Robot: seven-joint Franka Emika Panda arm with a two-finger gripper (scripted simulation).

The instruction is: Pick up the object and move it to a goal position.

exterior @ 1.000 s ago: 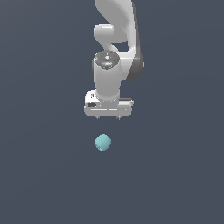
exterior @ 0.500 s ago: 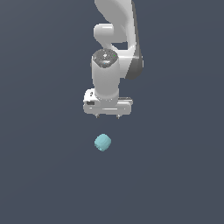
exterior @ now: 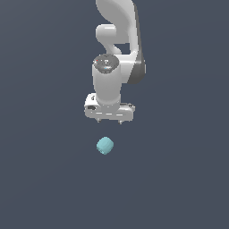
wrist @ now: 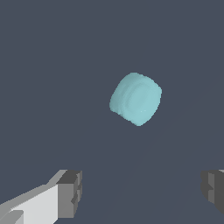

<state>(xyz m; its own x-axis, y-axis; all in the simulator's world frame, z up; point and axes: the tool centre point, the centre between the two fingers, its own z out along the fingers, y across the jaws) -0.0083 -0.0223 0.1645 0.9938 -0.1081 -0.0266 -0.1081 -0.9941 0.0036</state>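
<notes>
The light-teal block [exterior: 104, 146] lies on the dark grey floor, plain and rounded. It also shows in the wrist view [wrist: 135, 99], between and ahead of the two fingers. My white gripper [exterior: 109, 121] hangs pointing down, in the picture just above the block and apart from it. It is open and empty. In the wrist view the grey fingertips [wrist: 70, 193] stand wide apart, wider than the block, with the gripper [wrist: 142, 192] holding nothing.
The white arm [exterior: 117, 49] rises behind the gripper toward the top of the exterior view. The floor [exterior: 44, 179] is flat, dark grey and plain all around the block.
The gripper has moved a little, toward the block and slightly to the exterior view's left. The block has not moved.
</notes>
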